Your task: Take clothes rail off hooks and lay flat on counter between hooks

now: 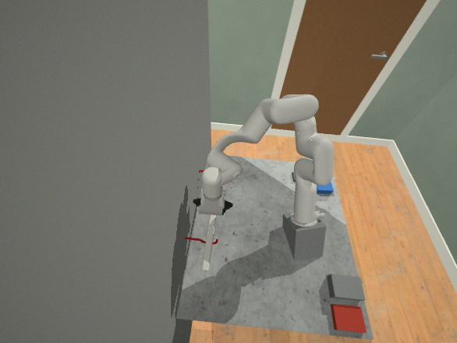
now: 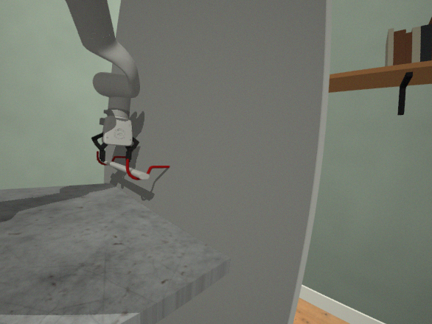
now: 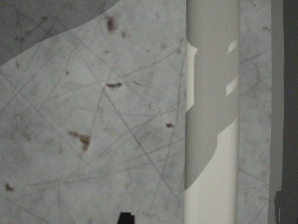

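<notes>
The white clothes rail (image 1: 209,242) rests on two red wall hooks, the near hook (image 1: 200,239) and the far hook (image 1: 201,171), beside the grey wall (image 1: 101,156). In the exterior view the rail (image 2: 124,170) lies in the red hooks (image 2: 130,171) above the marble counter (image 2: 92,250). My gripper (image 2: 113,155) is open, just above the rail with a finger on each side, touching nothing. In the wrist view the rail (image 3: 212,115) runs top to bottom right of centre, over the counter (image 3: 90,125).
The arm's base stands on a grey pedestal (image 1: 305,238) on the counter. A blue block (image 1: 324,189) lies behind it. A grey box with a red tray (image 1: 346,308) sits at the near right corner. The wall runs close along the rail's left side.
</notes>
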Robot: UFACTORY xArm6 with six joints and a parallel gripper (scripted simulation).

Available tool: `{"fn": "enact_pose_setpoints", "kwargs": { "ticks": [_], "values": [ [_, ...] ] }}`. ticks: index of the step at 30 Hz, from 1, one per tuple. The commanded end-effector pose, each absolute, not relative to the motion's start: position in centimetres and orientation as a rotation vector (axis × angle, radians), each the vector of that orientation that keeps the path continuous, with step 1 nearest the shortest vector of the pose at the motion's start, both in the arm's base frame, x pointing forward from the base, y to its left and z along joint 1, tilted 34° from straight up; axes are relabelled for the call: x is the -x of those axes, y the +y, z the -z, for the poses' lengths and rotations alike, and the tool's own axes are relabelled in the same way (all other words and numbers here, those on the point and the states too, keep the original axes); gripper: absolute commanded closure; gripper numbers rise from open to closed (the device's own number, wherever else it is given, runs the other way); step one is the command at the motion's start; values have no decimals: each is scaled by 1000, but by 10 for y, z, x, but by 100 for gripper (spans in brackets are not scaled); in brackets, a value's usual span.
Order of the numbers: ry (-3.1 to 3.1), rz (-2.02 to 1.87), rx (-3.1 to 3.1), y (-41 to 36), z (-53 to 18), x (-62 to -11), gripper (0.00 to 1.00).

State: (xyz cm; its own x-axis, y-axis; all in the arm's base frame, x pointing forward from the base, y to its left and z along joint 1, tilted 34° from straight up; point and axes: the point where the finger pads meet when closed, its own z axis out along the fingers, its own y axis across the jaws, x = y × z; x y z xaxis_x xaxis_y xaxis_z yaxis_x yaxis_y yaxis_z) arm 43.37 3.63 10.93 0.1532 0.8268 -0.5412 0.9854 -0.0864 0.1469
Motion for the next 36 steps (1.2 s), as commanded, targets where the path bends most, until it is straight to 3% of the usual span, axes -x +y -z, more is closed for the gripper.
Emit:
{"fn": "enact_pose_setpoints", "kwargs": {
  "ticks": [1,27,28,36],
  "values": [
    [1720,438,-1963,35,-108,-435,0],
    [1720,438,-1963,33,-104,-435,0],
    [1720,438,-1963,33,-104,-435,100],
    [1720,438,-1963,33,-104,-435,100]
  ]
}}
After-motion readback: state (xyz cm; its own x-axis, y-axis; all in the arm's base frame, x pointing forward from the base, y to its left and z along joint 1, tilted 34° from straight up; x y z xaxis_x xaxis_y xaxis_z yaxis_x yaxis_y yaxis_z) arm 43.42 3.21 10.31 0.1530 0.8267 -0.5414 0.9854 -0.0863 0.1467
